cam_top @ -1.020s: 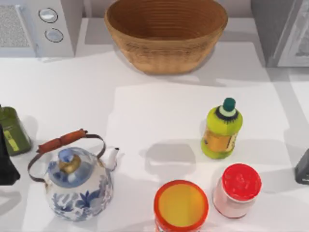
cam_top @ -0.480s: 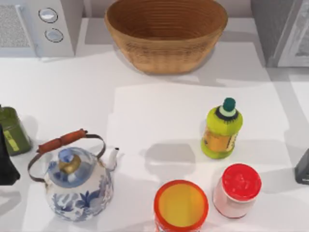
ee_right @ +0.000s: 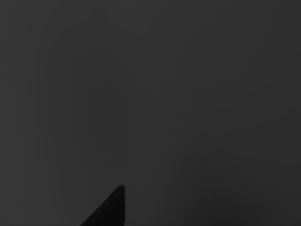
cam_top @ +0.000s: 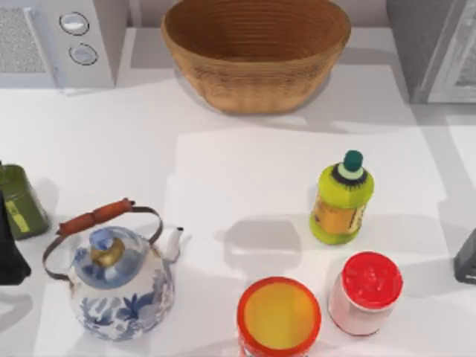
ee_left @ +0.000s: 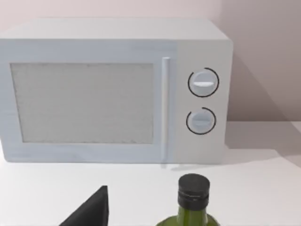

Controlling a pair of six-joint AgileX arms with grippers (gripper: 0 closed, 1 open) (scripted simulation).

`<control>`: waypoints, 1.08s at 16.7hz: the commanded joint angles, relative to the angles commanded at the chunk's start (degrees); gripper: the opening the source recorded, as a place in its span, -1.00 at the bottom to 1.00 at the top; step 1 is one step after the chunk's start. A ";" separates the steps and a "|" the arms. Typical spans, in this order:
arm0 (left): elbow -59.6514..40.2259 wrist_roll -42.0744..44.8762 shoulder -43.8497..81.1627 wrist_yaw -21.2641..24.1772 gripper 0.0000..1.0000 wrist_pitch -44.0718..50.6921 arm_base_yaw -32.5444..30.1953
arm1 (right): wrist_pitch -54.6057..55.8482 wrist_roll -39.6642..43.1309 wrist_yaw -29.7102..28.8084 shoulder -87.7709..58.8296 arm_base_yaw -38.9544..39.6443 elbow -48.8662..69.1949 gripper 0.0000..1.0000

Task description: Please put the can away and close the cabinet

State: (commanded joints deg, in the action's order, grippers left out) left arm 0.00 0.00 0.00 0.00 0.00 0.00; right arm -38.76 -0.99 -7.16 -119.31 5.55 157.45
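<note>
Two arms: both parked at the table's edges, the left arm (cam_top: 10,249) at the left edge, the right arm (cam_top: 467,259) at the right edge; jaw state cannot be told for either.
Can (cam_top: 279,318): orange, yellow-topped, upright at the near edge, right of the teapot (cam_top: 119,277).
Red-lidded jar (cam_top: 367,291): just right of the can.
Yellow bottle (cam_top: 341,199): behind the jar.
Basket (cam_top: 256,50): far behind the can.
Microwave (ee_left: 113,92): at the far left corner, door shut.
Green bottle (cam_top: 19,199): left of the teapot, beside the left arm.
Cabinet (cam_top: 440,46): far right corner.
Right wrist view: dark.

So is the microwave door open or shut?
Shut. In the left wrist view the microwave door sits flat and flush with the front panel, its handle beside the two dials.
</note>
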 joint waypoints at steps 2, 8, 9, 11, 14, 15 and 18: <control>0.00 0.00 0.00 0.00 1.00 0.00 0.00 | 0.00 0.00 0.00 0.00 0.00 0.00 1.00; 0.00 0.00 0.00 0.00 1.00 0.00 0.00 | 0.15 0.04 0.06 0.42 0.07 -0.53 1.00; 0.00 0.00 0.00 0.00 1.00 0.00 0.00 | 0.44 0.15 0.19 1.29 -0.03 -1.59 1.00; 0.00 0.00 0.00 0.00 1.00 0.00 0.00 | 1.57 0.55 0.61 4.51 -0.32 -5.37 1.00; 0.00 0.00 0.00 0.00 1.00 0.00 0.00 | 4.96 1.56 1.64 13.11 -1.15 -15.24 1.00; 0.00 0.00 0.00 0.00 1.00 0.00 0.00 | 6.57 1.97 2.04 16.99 -1.53 -19.64 1.00; 0.00 0.00 0.00 0.00 1.00 0.00 0.00 | 12.45 3.24 3.29 31.17 -2.83 -35.94 1.00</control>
State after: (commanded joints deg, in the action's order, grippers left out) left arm 0.00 0.00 0.00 0.00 0.00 0.00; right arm -26.30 2.25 -3.87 -88.14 2.71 121.50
